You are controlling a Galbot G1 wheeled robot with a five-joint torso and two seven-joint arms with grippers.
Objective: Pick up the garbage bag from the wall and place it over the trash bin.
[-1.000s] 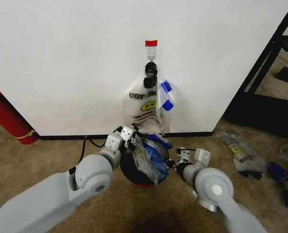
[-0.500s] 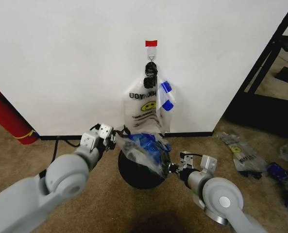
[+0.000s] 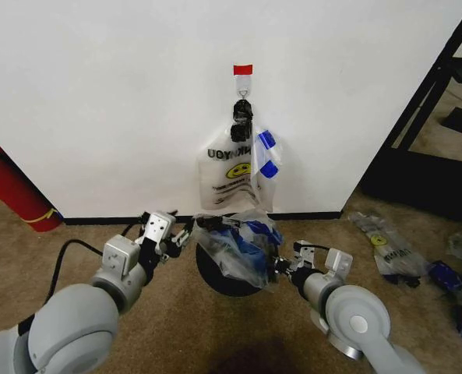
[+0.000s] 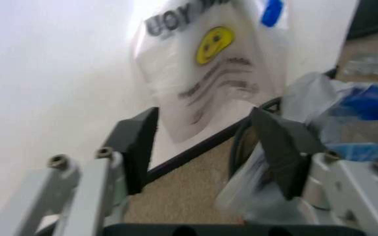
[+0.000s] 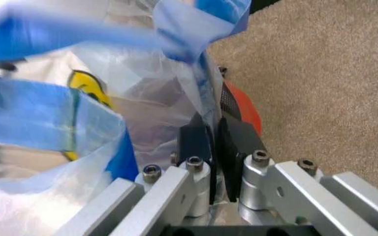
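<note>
Thin translucent smiley-print garbage bag [image 3: 237, 248] draped over round black trash bin [image 3: 219, 279]; right hand [image 3: 281, 267] pinching its rim to stretch the mouth, left hand [image 3: 174, 238] spread, beside it.

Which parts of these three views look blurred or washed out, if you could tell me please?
Left wrist view: the wall is blown out to white, and the left gripper with the hanging bag looks soft. Right wrist view: the garbage bag near the lens is smeared, while the right gripper and carpet stay crisp. Head view: evenly lit, with a dark shadow on the floor.
</note>
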